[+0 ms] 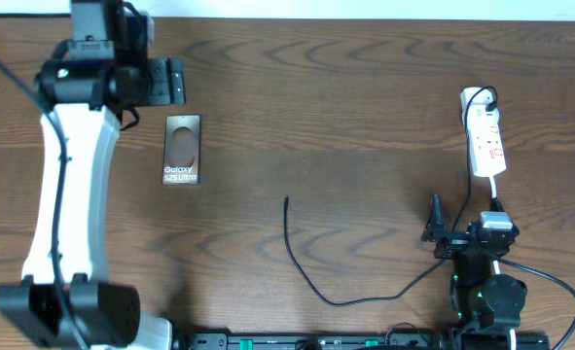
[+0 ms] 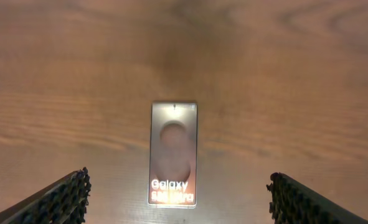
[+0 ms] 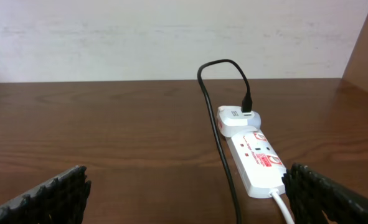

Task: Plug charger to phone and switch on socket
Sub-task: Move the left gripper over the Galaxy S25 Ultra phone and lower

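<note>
The phone lay flat on the desk at the far left, lettering up. It was centred between the fingers of the left gripper, which was spread wide and held nothing. The charger curled across the near middle, its plug tip well apart from the phone. At the near right, the right gripper gaped wide and empty, with the socket beyond it.

Brown wood-grain tabletop: smooth, slight sheen.
Flat brown-grey rectangular phone: glossy, reflective.
White oblong plastic power strip: glossy.
Thin black charger cable: matt.
Black left-gripper finger pads: rough, ribbed.
</note>
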Controlling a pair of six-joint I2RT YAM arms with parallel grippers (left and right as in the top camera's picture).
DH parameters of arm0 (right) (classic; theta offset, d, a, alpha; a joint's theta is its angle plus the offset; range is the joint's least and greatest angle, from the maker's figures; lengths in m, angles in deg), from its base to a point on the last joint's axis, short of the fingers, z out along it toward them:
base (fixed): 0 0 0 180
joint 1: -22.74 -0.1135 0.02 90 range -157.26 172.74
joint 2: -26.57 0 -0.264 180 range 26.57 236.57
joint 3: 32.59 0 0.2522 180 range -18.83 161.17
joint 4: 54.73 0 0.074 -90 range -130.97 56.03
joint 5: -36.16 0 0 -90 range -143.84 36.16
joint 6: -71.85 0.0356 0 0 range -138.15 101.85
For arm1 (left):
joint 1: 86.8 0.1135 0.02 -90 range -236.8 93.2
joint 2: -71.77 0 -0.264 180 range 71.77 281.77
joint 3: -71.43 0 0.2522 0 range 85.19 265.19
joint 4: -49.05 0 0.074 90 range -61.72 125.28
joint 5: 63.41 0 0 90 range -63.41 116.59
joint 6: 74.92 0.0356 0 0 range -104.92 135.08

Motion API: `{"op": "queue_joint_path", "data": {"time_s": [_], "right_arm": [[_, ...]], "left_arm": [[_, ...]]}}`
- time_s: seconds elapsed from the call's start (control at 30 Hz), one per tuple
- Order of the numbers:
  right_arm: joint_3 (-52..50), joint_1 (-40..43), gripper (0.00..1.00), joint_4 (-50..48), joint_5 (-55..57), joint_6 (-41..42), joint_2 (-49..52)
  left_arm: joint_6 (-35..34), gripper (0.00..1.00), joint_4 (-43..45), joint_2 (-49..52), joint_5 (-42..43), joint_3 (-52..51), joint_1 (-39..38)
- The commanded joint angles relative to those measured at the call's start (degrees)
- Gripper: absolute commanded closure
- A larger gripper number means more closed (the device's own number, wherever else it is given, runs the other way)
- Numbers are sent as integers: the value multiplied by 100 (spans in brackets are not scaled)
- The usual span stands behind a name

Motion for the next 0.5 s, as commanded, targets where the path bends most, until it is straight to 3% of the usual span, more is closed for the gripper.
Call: {"op": "queue_joint_path", "data": {"time_s": [0.0, 0.03, 0.07, 0.1, 0.13, 0.2, 0.47], "right_arm": [[-4, -37, 1, 28, 61, 57, -31], [-4, -37, 1, 28, 61, 57, -31], [-4, -37, 1, 28, 61, 57, -31], [-4, -37, 1, 28, 61, 57, -31], [-4, -37, 1, 28, 61, 57, -31], [-4, -37, 1, 28, 61, 57, -31], [-4, -37, 1, 28, 61, 57, -31]], "left_arm": [[103, 22, -264, 308, 26, 131, 28], [103, 48, -319, 385, 24, 131, 28], [103, 62, -337, 476, 24, 131, 28], [101, 65, -345, 560, 26, 131, 28], [101, 48, -345, 614, 26, 131, 28], [98, 0, -361, 706, 28, 131, 28], [105, 0, -439, 774, 24, -37, 28]]}}
